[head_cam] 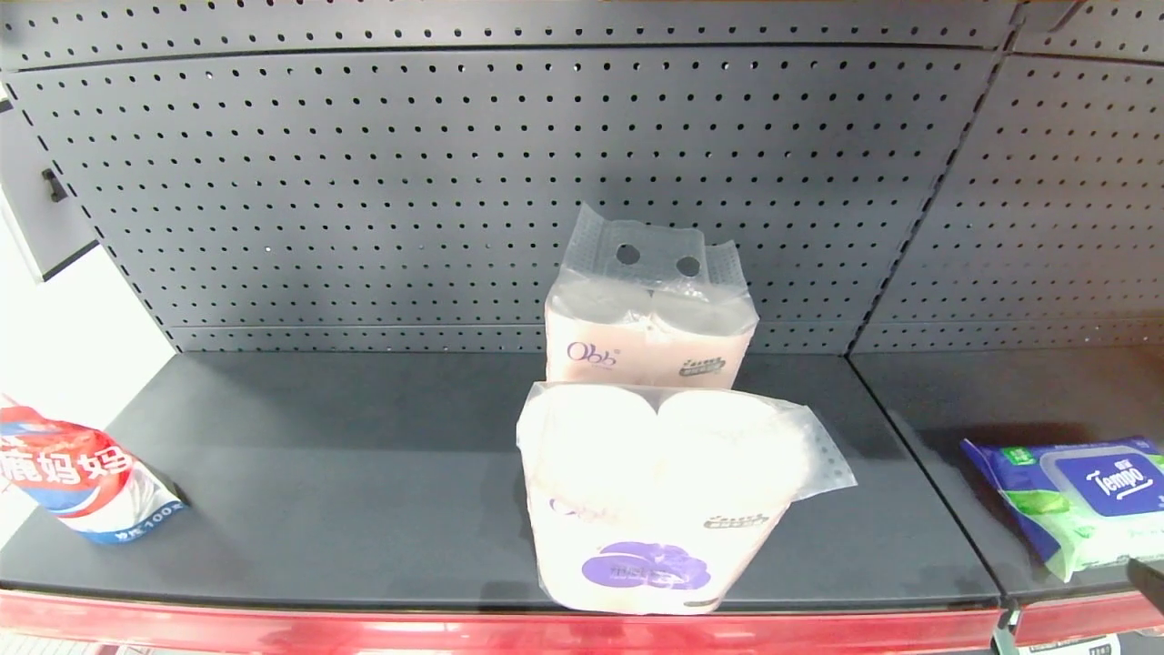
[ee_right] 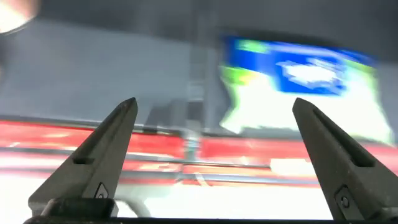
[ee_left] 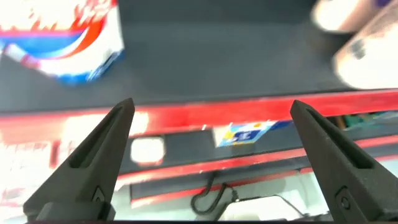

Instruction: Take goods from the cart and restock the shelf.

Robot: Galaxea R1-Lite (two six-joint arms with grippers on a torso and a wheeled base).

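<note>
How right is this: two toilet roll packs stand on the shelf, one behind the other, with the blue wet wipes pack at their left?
No. In the head view the blue wet wipes pack lies right of the front toilet roll pack and the rear toilet roll pack.

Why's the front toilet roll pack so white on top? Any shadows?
Head view: light glares off the front pack, washing out its top; the rear pack shadows the pegboard behind. Left wrist view: the front pack looks pale and bright too.
</note>
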